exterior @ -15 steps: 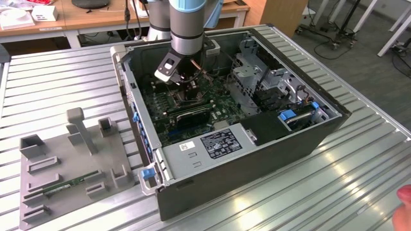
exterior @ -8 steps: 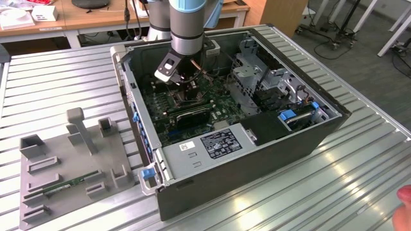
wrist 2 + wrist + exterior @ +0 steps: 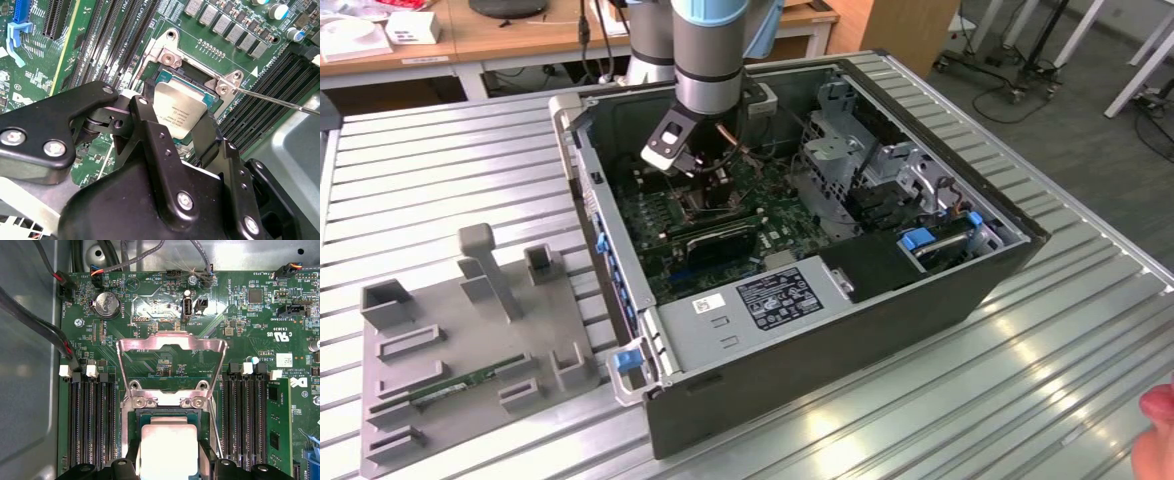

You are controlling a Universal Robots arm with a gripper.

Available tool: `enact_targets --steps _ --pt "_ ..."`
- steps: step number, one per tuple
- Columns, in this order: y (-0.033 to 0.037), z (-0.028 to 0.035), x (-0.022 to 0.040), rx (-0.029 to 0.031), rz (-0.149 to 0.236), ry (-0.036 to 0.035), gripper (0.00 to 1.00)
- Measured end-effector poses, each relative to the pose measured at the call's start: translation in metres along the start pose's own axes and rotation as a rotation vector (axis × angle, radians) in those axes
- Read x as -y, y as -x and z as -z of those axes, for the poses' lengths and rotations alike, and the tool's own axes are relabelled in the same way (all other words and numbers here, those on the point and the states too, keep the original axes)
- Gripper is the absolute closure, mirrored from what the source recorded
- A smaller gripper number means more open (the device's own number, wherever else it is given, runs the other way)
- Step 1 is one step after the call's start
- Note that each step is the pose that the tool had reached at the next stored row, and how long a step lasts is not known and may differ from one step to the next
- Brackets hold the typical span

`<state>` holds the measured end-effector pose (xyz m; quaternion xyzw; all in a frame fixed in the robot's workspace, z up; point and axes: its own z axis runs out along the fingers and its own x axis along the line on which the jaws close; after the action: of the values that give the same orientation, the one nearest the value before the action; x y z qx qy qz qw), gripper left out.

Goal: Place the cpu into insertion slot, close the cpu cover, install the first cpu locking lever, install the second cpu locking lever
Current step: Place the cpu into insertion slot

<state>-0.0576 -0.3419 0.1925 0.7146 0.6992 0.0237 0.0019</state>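
Observation:
The cpu [image 3: 182,107], a flat square chip with a dull silver face, sits between my black fingers [image 3: 150,125] right at the insertion slot [image 3: 167,59]. My gripper [image 3: 177,117] is shut on its two opposite edges. In the first wrist view the cpu [image 3: 167,440] lies over the dark socket [image 3: 167,412], held by my gripper [image 3: 168,460]; I cannot tell whether it is fully seated. The cpu cover [image 3: 135,345] stands swung open beyond the socket. A thin wire locking lever [image 3: 280,101] sticks out, unlatched. In the exterior view my gripper [image 3: 707,180] reaches down into the open computer case [image 3: 854,330].
Long black memory slots [image 3: 90,430] flank the socket on both sides. Cables [image 3: 60,340] run along the case wall. A power supply [image 3: 774,300] and drive cage [image 3: 854,170] crowd the case. A grey fixture tray [image 3: 454,340] lies on the ribbed table [image 3: 1014,380]. A hand [image 3: 1161,430] shows at the corner.

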Motion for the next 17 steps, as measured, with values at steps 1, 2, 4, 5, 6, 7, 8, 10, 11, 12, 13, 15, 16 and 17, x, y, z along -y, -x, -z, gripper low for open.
enact_targets --steps 1,2,4,5,6,7,8,10,11,12,13,15,16,17 --pt "0.0000 0.0000 0.0000 0.0000 0.000 0.0000 0.46" --pt "0.0000 0.0000 0.0000 0.0000 0.000 0.0000 0.46" --pt "0.0000 0.0000 0.0000 0.0000 0.000 0.0000 0.46" --pt "0.0000 -0.0001 0.0000 0.0000 0.000 0.0000 0.46" --pt "0.0000 -0.0001 0.0000 0.0000 0.000 0.0000 0.46" --pt "0.0000 -0.0002 0.0000 0.0000 0.000 0.0000 0.46" --pt "0.0001 -0.0004 0.0000 0.0000 0.000 -0.0001 0.46" --pt "0.0001 -0.0005 0.0000 0.0002 0.000 -0.0001 0.46" --pt "0.0000 -0.0005 0.0000 0.0002 0.000 -0.0001 0.46" --pt "0.0000 -0.0005 0.0000 0.0002 0.000 -0.0001 0.46" --pt "0.0000 -0.0006 0.0000 0.0001 0.000 -0.0001 0.46" --pt "0.0000 -0.0006 0.0000 0.0001 0.000 0.0000 0.46" --pt "0.0000 -0.0003 0.0000 -0.0001 0.000 0.0002 0.46" --pt "-0.0001 0.0003 -0.0001 -0.0008 0.000 0.0007 0.46"
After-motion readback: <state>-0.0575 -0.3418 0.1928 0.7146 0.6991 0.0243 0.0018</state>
